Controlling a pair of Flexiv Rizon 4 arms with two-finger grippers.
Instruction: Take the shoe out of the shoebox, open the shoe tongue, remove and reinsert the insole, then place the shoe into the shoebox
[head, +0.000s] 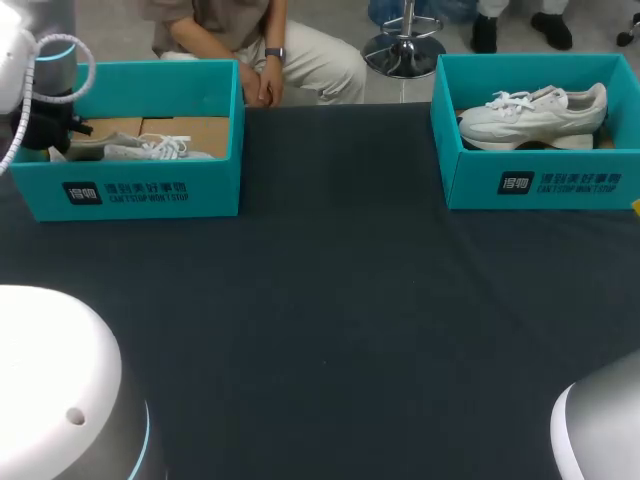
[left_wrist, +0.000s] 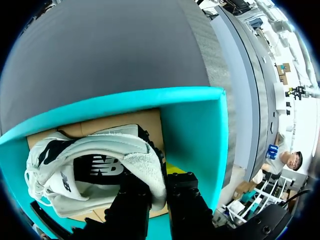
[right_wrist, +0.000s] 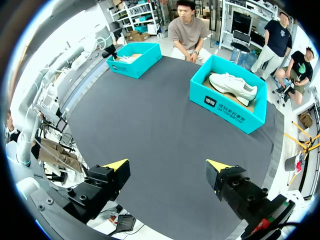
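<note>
A white shoe (head: 140, 148) lies on its side in the teal shoebox (head: 150, 190) at the table's far left. My left gripper (head: 50, 130) reaches into that box from the left end. In the left wrist view the gripper (left_wrist: 159, 185) is shut on the padded heel collar of the shoe (left_wrist: 100, 150), whose dark insole shows inside the opening; the box wall (left_wrist: 190, 130) rises just beyond. My right gripper (right_wrist: 167, 167) hangs open high over the near side of the table, with nothing between its fingers.
A second teal shoebox (head: 540, 180) at the far right holds another white shoe (head: 530, 115), upright; the right wrist view shows this box (right_wrist: 225, 107) ahead of the gripper. Dark cloth (head: 340, 320) covers the table between the boxes.
</note>
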